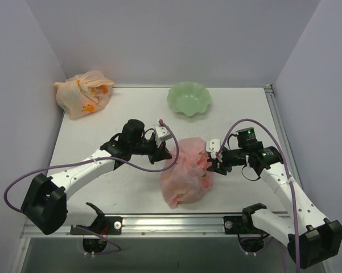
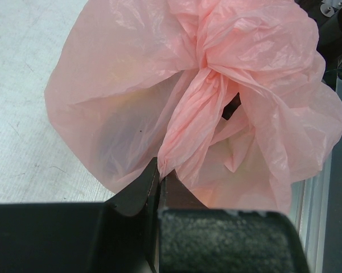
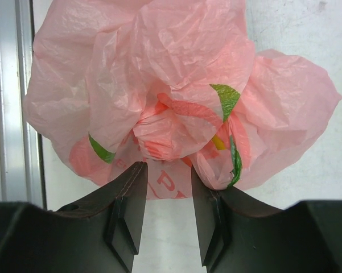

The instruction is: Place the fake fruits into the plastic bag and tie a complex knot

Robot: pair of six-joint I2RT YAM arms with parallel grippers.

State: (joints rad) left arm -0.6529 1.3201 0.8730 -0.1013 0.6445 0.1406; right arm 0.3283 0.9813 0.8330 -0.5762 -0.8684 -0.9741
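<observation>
White tabletop (image 1: 119,114) enclosed by pale lilac walls (image 1: 159,40), seen from above and from both wrists. Plastic bag (image 1: 185,176): translucent pink, crumpled and gathered at its top, lying on the near-centre of the table between the two arms. Left gripper (image 1: 166,154): at the bag's left side, jaws pressed together on a twisted strand (image 2: 193,114) of pink film that runs up to the bunched mouth. Right gripper (image 3: 168,170): at the bag's right side, jaws standing partly apart with nothing between them; the bag's printed folds lie just beyond the fingertips. Green scalloped bowl (image 1: 189,98): far edge of the table. Pale orange tied bag (image 1: 82,94): far left corner, well apart from both arms.
</observation>
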